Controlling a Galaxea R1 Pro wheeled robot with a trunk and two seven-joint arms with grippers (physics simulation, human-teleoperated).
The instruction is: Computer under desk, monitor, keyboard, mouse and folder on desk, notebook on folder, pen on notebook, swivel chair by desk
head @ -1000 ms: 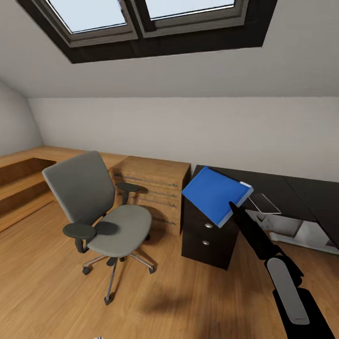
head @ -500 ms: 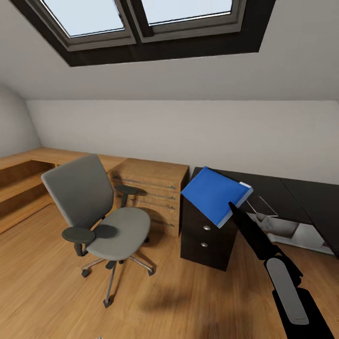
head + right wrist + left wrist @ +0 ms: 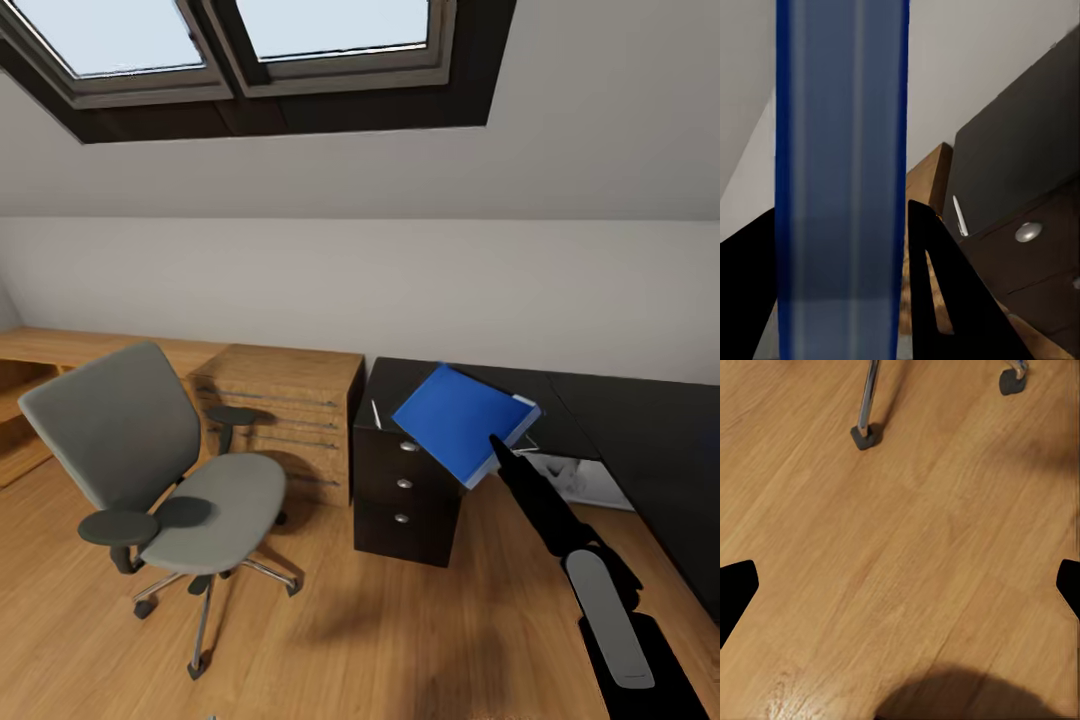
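My right gripper (image 3: 495, 442) is shut on the near edge of the bright blue folder (image 3: 460, 420), holding it tilted in the air over the desk's end. In the right wrist view the folder (image 3: 844, 150) stands edge-on between the fingers (image 3: 945, 300) of the right gripper (image 3: 841, 211). The glossy black desk (image 3: 620, 420) runs off to the right, and a thin white pen (image 3: 376, 413) lies on its left end above the drawer unit (image 3: 405, 485). The grey swivel chair (image 3: 160, 470) stands to the left, its seat bare. My left gripper (image 3: 900, 585) hangs open over the floor.
A light-wood cabinet (image 3: 285, 410) stands between chair and desk. Something pale grey-white (image 3: 585, 478) shows under the desk top; I cannot tell what. Chair casters (image 3: 862, 435) lie near the left gripper. Open wooden floor (image 3: 330, 640) lies in front of the desk.
The whole head view has swung right and closer: chair, cabinet and desk sit further left in the picture, and the pen has come into sight. The folder stays in my right gripper.
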